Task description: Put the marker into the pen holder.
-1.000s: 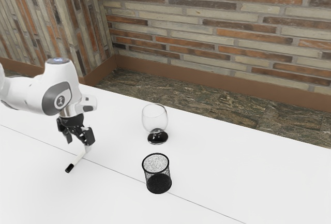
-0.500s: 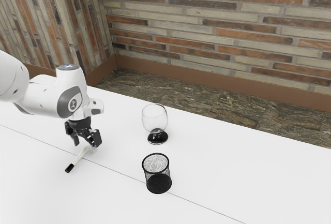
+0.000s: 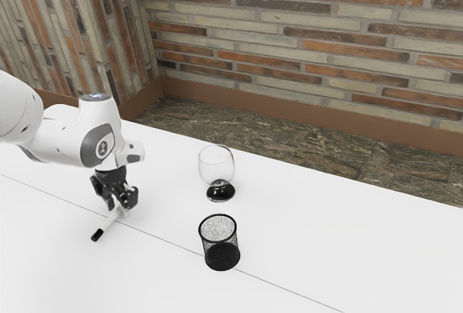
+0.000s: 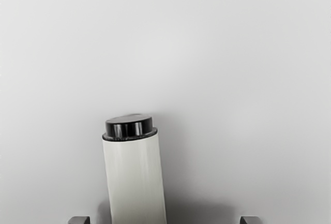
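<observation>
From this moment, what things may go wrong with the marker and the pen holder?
The tool is open and the marker sits off-centre between its fingers, so closing might push or roll it first.

The tool is near one end of the marker, so the long free part may sag once lifted.

The wine glass stands close to the pen holder; a wide approach might knock it.

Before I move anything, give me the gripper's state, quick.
Gripper: open, holding nothing; its fingers stand on either side of the marker, with a gap on each side.
</observation>
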Controlling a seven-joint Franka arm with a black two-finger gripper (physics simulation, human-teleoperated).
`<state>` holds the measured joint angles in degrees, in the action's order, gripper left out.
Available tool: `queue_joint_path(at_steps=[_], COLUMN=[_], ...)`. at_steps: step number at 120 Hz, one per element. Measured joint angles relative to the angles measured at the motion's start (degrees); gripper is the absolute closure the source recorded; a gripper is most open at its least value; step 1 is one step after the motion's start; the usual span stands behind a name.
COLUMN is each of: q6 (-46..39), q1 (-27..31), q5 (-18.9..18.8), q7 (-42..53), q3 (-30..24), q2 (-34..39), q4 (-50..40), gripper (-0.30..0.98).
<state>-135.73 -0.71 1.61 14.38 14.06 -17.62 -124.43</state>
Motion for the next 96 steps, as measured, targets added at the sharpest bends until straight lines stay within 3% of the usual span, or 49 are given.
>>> queue_joint_path(at_steps=[17,38,80,96], q6=[0.00,-0.06,-0.75,-3.24], q1=[0.00,0.00,-0.11,-0.29], q5=[0.05,0.06,0.09,-0.11], q7=[0.03,0.03,-0.35,-0.50], q3=[0.00,0.00,-0.06,-0.91], q2=[-0.01,-0.08,-0.34,5.19], q4=[0.37,0.46,0.48,-0.66], gripper=[0.52,0.64,0.67,0.68])
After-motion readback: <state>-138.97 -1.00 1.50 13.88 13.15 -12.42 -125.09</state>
